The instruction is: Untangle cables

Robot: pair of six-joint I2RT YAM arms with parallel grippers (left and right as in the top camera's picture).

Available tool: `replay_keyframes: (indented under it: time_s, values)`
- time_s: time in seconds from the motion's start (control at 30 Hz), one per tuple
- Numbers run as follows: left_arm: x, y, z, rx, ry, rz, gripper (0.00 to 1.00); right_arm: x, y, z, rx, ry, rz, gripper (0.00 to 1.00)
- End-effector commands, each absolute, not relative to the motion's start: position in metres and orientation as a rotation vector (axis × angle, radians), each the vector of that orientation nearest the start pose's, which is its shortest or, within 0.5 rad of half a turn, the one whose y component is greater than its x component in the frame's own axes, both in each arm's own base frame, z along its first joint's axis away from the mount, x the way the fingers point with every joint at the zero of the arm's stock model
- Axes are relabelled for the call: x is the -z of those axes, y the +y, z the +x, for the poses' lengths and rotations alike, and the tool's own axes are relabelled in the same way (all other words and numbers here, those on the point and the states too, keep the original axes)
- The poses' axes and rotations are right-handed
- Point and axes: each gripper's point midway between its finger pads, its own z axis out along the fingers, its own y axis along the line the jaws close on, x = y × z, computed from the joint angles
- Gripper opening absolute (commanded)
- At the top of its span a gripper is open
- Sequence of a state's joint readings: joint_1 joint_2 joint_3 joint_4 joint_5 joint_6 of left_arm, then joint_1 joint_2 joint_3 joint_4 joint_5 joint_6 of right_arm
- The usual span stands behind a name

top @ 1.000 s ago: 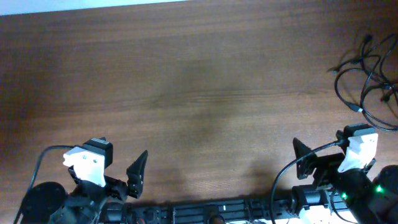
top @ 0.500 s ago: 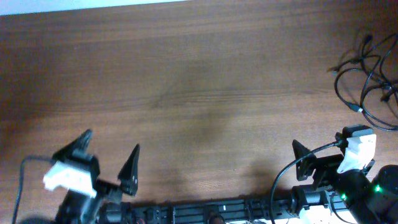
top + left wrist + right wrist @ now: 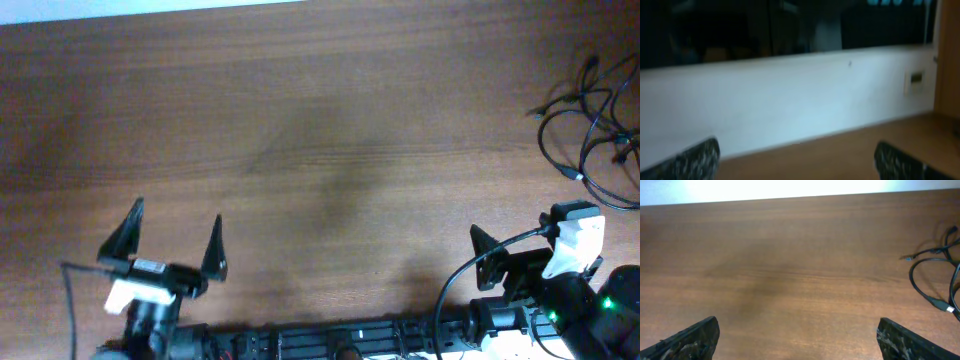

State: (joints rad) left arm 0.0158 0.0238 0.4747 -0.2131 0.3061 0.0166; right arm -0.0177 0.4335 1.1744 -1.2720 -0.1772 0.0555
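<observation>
The cables (image 3: 592, 130) are a loose tangle of thin black cords with small plugs, lying at the table's far right edge. Part of them shows at the right edge of the right wrist view (image 3: 932, 275). My left gripper (image 3: 170, 240) is open and empty at the front left, fingers pointing toward the far side, well away from the cables. In its own view (image 3: 795, 165) only wood and a pale wall show between the fingers. My right gripper (image 3: 525, 250) is open and empty at the front right, short of the cables; its fingers (image 3: 797, 337) are spread wide over bare wood.
The brown wooden table (image 3: 320, 130) ends at a pale strip along the far side. The arm bases and their thick black cables (image 3: 450, 290) run along the front edge. A pale wall (image 3: 790, 100) with a small socket plate stands beyond the table.
My left arm has swung round and come down, so both its fingers now point toward the far side, spread apart. The right arm and the cables have not moved.
</observation>
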Motion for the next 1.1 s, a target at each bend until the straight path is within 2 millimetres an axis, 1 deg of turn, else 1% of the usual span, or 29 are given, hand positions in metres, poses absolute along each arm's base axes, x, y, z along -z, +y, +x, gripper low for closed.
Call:
replay_keyframes:
  time_s: [0.0,0.07,0.17,0.23,0.37,0.5,0.57,0.63,0.77,0.9,1.07]
  values:
    - [-0.323,-0.050,0.196,0.155,1.235,0.284,0.99,-0.314,0.027,0.131,-0.204,2.090,-0.032,0.99]
    - [-0.318,-0.048,0.202,0.138,1.191,0.274,0.99,-0.314,0.027,0.131,-0.204,2.090,-0.032,0.99]
    - [-0.303,-0.044,0.211,0.118,1.170,0.262,0.99,-0.314,0.027,0.131,-0.204,2.090,-0.032,0.99]
    - [-0.288,-0.044,0.216,0.096,1.167,0.277,0.99,-0.314,0.027,0.131,-0.204,2.090,-0.032,0.99]
    - [-0.257,-0.043,0.227,0.083,1.215,0.286,0.99,-0.314,0.027,0.131,-0.204,2.090,-0.032,0.99]
    - [-0.232,-0.032,0.237,0.055,1.325,0.219,0.99,-0.314,0.027,0.131,-0.204,2.090,-0.032,0.99]
    - [-0.211,-0.025,0.243,0.029,1.417,0.168,0.99,-0.314,0.027,0.131,-0.204,2.090,-0.032,0.99]
    - [-0.183,-0.016,0.246,-0.020,1.538,0.110,0.99,-0.314,0.027,0.131,-0.204,2.090,-0.032,0.99]
    - [-0.159,-0.004,0.246,-0.078,1.639,0.065,0.99,-0.314,0.027,0.131,-0.204,2.090,-0.032,0.99]
    - [-0.158,0.005,0.246,-0.109,1.645,0.034,0.99,-0.314,0.027,0.131,-0.204,2.090,-0.032,0.99]
    - [-0.156,0.001,0.246,-0.082,1.650,0.057,0.99,-0.314,0.027,0.131,-0.204,2.090,-0.032,0.99]
